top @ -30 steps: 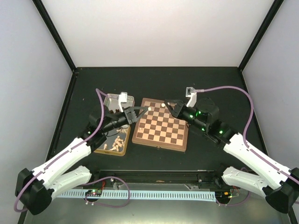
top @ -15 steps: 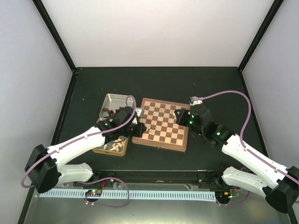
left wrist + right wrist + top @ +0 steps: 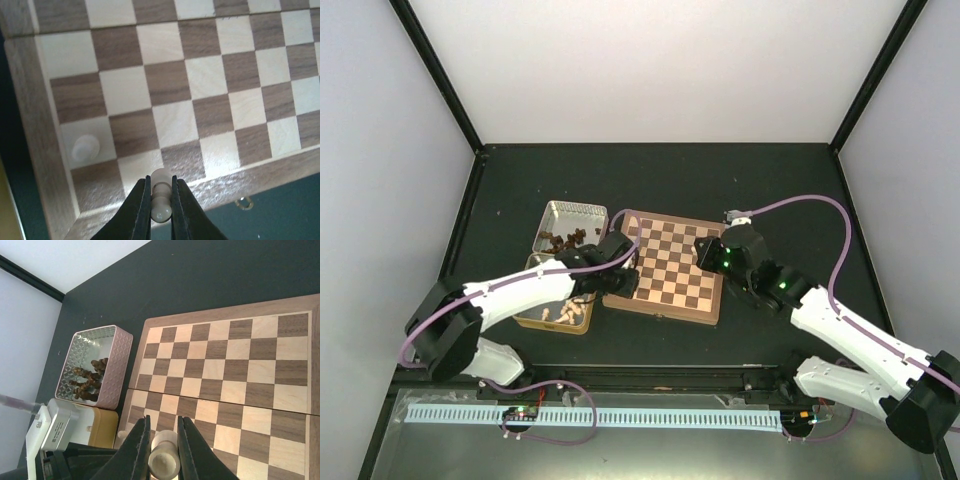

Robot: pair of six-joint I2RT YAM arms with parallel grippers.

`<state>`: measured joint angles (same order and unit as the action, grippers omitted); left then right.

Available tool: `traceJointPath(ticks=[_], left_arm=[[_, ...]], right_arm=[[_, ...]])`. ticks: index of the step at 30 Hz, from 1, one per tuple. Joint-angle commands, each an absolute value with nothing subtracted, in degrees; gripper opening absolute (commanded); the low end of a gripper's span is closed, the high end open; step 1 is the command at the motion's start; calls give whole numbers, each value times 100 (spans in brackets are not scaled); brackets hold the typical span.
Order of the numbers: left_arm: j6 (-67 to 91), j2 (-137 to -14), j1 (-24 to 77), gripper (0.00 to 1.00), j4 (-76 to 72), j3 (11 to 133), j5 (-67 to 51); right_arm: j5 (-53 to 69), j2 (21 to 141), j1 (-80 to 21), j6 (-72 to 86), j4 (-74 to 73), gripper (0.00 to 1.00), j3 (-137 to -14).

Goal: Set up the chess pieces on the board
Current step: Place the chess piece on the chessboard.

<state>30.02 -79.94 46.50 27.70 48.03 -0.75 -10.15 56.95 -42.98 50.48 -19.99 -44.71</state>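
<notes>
From above, the checkered wooden board (image 3: 670, 265) lies flat on the black table (image 3: 770, 180). Left wrist: left gripper (image 3: 161, 185) clamped on a turned cream piece (image 3: 161, 200) over the board's corner, near a standing pale piece (image 3: 85, 148). Right wrist: right gripper (image 3: 164, 427) pinching a rounded cream chessman (image 3: 164, 460); embossed tin (image 3: 125, 357) holding dark pieces (image 3: 87, 379)
</notes>
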Motion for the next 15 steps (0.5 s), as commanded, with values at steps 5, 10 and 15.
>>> traceJointPath(ticks=[5, 10, 15], left_arm=[[2807, -8684, 4890, 2, 2786, 5516, 462], [2854, -8966, 4922, 3, 2891, 5649, 720], [2881, -9102, 4925, 3, 2917, 5669, 791]], right_arm=[[-1221, 5654, -4277, 5117, -1986, 7, -4378], [-1229, 5650, -4277, 5122, -2012, 7, -4368], [-1214, 5669, -4266, 5147, -2005, 8, -4363]])
